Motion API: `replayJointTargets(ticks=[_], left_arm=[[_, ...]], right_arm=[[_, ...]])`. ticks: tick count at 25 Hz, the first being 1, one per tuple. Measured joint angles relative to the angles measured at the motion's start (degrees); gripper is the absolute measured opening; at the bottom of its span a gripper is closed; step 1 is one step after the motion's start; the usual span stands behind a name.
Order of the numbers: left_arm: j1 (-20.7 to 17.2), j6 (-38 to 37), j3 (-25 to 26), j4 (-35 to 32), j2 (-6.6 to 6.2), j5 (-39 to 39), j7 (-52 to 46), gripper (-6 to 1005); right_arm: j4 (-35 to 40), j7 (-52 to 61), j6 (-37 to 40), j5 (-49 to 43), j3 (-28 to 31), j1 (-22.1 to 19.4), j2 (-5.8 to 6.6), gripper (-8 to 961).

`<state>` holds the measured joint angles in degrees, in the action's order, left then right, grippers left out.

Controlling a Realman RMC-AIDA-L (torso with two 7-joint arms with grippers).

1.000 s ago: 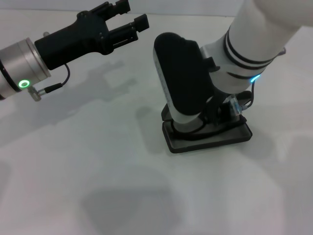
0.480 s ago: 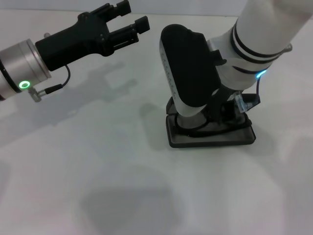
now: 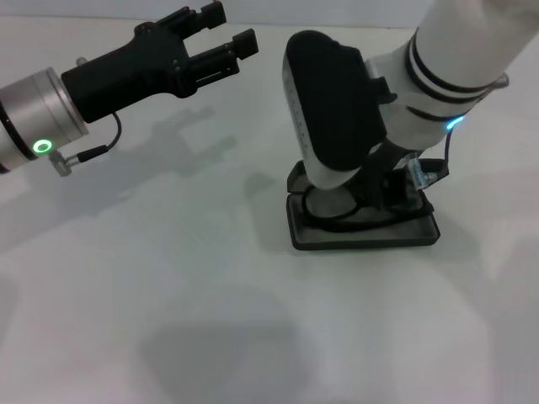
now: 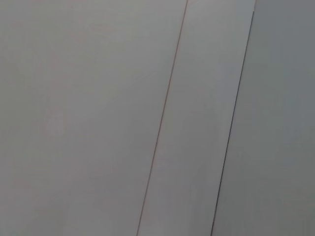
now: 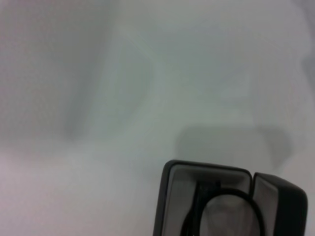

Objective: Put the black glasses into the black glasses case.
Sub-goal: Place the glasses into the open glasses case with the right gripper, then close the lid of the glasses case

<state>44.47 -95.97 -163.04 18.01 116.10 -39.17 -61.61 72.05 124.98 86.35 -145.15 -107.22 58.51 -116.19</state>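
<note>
The black glasses case (image 3: 364, 235) lies open on the white table, right of centre. The black glasses (image 3: 330, 211) lie inside it, one round lens rim and a temple showing. My right gripper (image 3: 388, 186) hangs just above the case's back right part, mostly hidden by its own white and black wrist. In the right wrist view the open black glasses case (image 5: 170, 196) shows its grey lining, with the black glasses (image 5: 230, 192) resting in it. My left gripper (image 3: 225, 28) hovers open and empty at the far left, well away from the case.
The white table (image 3: 168, 286) surrounds the case. The left wrist view shows only pale flat panels (image 4: 147, 118) with thin seams.
My right arm has moved slightly toward the back right, uncovering more of the glasses. The case has turned slightly, its front edge now level. The left arm has not moved.
</note>
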Motion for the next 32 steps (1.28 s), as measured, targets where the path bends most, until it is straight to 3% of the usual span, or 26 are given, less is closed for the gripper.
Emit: replayJointTargets(ticks=[9, 28, 32], left_arm=[[-0.2, 0.3, 0.0, 0.0, 0.00, 0.0, -0.1, 799], [0.3, 0.5, 0.0, 0.0, -0.26, -0.1, -0.9, 799], [0.4, 0.5, 0.0, 0.0, -0.38, -0.1, -1.2, 799]], right_arm=[[-7.5, -1.7, 1.9, 3.4, 9.2, 1.3, 0.00, 22], [-18.5, -9.8, 10.6, 5.3, 38.3, 2.6, 0.68, 22], [-19.4, -10.0, 10.7, 5.3, 39.8, 2.6, 0.80, 22]])
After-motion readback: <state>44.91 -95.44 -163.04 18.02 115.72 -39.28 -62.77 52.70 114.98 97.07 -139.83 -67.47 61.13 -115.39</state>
